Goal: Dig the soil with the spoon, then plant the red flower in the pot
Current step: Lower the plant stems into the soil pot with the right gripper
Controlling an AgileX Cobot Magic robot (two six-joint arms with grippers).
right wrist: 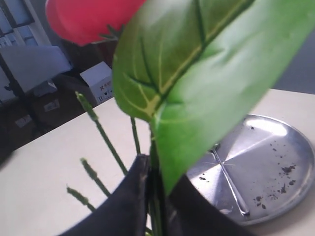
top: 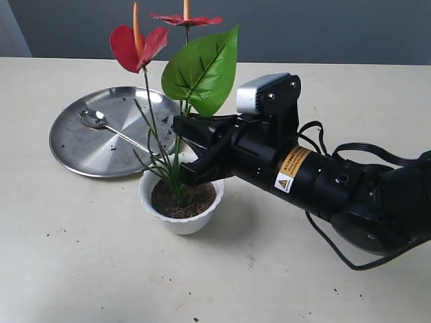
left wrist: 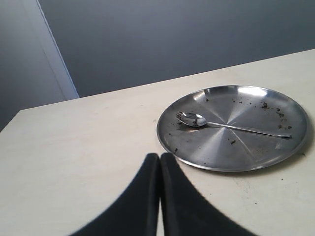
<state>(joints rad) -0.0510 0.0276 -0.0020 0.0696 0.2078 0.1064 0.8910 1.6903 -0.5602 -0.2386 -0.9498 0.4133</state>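
desk (top: 81, 269): pale cream surface, scattered dark crumbs near the front edge and around the pot.
pot (top: 180, 217): white, scalloped rim, upright near the middle of the desk, just in front of the plate and close beside its rim.
soil (top: 195, 200): dark brown, fibrous, fills the pot to just under the rim; specks of it also lie on the plate.
red flower (top: 137, 46): standing upright with its thin green stems gathered down into the soil in the pot; two red blooms with orange spikes at the top, one broad green leaf (top: 202, 69) beside them. in the right wrist view the leaf (right wrist: 206, 83) fills most of the frame, a red bloom (right wrist: 83, 17) behind it.
right gripper (top: 180, 151): black, reaches in from the right side of the desk at stem height above the pot; its fingers (right wrist: 133, 196) are clenched on the flower's stems, which run up between them.
left gripper (left wrist: 160, 162): fingers pressed together, nothing between them, held over bare desk on the near side of the plate in its own view; not visible in the exterior view.
plate (top: 74, 145): large round steel dish, lying flat toward the far left part of the desk, dusted with soil crumbs.
spoon (top: 101, 122): silver, lies on the plate, bowl facing up toward the plate's left side, handle running toward the pot; a few soil bits in its bowl (left wrist: 191, 118).
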